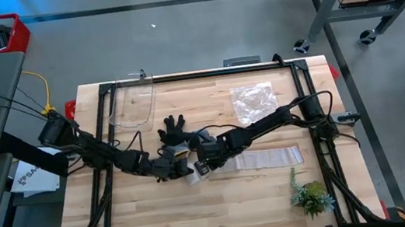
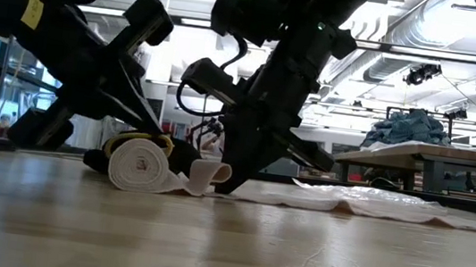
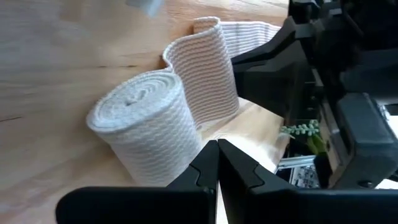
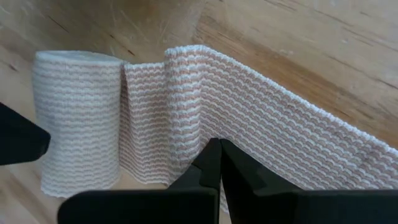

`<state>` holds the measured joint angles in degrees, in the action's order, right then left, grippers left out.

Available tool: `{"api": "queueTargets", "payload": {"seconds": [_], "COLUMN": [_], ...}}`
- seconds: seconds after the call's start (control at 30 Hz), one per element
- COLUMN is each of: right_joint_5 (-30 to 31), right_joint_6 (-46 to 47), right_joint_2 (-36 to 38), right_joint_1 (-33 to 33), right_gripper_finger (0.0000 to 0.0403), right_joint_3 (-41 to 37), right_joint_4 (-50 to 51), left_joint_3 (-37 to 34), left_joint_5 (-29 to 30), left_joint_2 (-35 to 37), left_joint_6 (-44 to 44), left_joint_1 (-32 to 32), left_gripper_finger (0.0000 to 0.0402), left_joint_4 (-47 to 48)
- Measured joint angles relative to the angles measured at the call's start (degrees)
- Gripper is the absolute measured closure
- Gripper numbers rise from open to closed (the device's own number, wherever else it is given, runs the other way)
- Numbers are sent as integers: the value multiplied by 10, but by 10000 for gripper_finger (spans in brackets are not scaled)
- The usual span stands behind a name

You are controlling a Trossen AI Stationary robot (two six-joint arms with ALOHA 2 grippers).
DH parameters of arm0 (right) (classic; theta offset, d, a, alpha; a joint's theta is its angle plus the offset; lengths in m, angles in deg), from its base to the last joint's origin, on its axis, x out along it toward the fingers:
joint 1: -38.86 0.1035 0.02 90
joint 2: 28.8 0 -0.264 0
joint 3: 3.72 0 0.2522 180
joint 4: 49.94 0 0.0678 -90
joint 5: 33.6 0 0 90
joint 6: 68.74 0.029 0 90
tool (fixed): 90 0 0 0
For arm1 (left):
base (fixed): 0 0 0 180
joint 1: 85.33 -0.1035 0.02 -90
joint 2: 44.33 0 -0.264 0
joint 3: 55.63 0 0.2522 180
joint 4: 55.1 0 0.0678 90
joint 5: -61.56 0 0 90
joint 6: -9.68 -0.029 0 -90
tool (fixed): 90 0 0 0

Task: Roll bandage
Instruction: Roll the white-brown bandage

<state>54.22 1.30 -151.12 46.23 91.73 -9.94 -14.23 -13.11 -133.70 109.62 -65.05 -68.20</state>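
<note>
The white bandage lies on the wooden table, partly wound into a roll (image 3: 142, 127) that rests on its curved side (image 2: 139, 164). From the roll a loose strip (image 4: 205, 106) buckles up in a wave, then runs flat toward the table's right (image 1: 265, 158). My left gripper (image 3: 217, 148) is shut, its tips at about the height of the roll's top. My right gripper (image 4: 219, 145) is shut and slants down onto the strip just right of the roll (image 2: 221, 184). My left gripper's shut fingertips (image 3: 210, 155) stand at the upper curved side of the roll (image 3: 180, 163), coming in slanted down from the table's left. I cannot tell whether they touch it. My right gripper's shut fingertips (image 4: 214, 155) meet the loose strip close to the roll (image 4: 186, 149), steeply from above. The strip bulges up in a slack wave between the tips and the roll, and beyond them it lies flat on the table.
A black-and-grey glove (image 1: 173, 129) lies just beyond the grippers. A crinkly clear plastic bag (image 1: 254, 100) is at the far right, a clear container (image 1: 133, 107) at the far left, and a small green plant (image 1: 311, 197) at the near right. Bare wood stretches along the near side.
</note>
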Motion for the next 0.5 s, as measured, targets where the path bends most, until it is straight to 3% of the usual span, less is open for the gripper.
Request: {"api": "queueTargets", "payload": {"seconds": [0.3,0.5], "right_joint_5": [1,2], "right_joint_6": [0,-12], "right_joint_2": [0,1], "right_joint_1": [0,2], "right_gripper_finger": [403,403], "right_joint_3": [0,1], "right_joint_4": [8,69], "left_joint_3": [17,31], "left_joint_5": [-30,-52], "left_joint_2": [-54,-83], "left_joint_6": [13,13], "left_joint_1": [0,-9], "left_gripper_finger": [401,401], "left_joint_4": [-6,-9]}}
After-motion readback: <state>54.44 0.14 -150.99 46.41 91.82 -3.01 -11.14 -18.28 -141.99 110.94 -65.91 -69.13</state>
